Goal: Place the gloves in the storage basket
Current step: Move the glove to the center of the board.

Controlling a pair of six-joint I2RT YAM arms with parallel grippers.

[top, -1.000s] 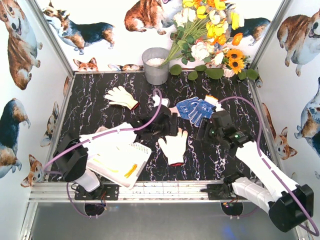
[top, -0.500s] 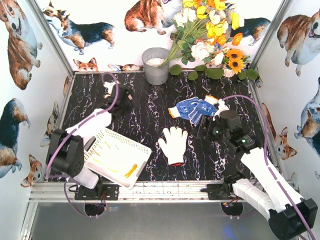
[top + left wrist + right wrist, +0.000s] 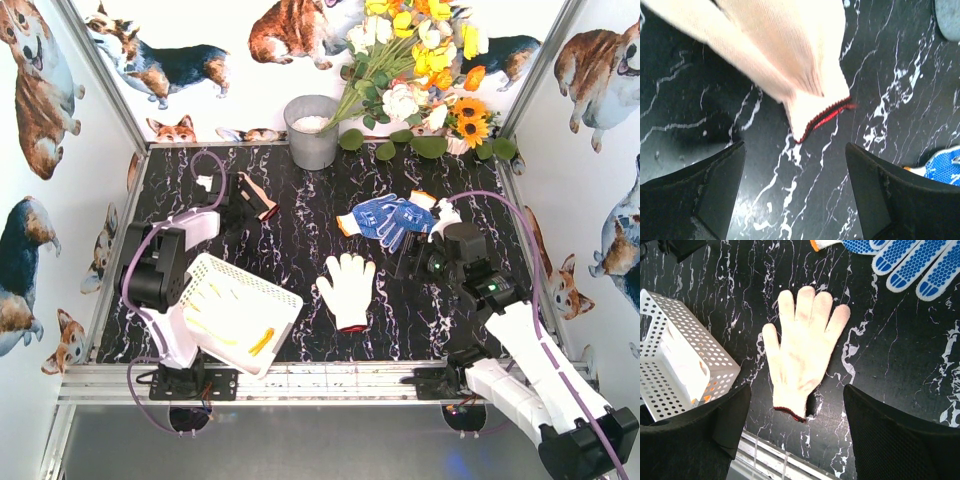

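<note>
Your top view looks down from above and behind the arms (image 3: 510, 330) and takes in the whole desk (image 3: 300, 240). Your left wrist view sits very close to the desk, facing down between the left tool (image 3: 794, 160) fingers at the cuff of a cream glove (image 3: 805, 85). Your right wrist view rides higher, looking down past the right tool (image 3: 796, 390). It shares the white glove (image 3: 802, 350), a corner of the basket (image 3: 715, 365) and the blue gloves (image 3: 910, 255) with the top view.
</note>
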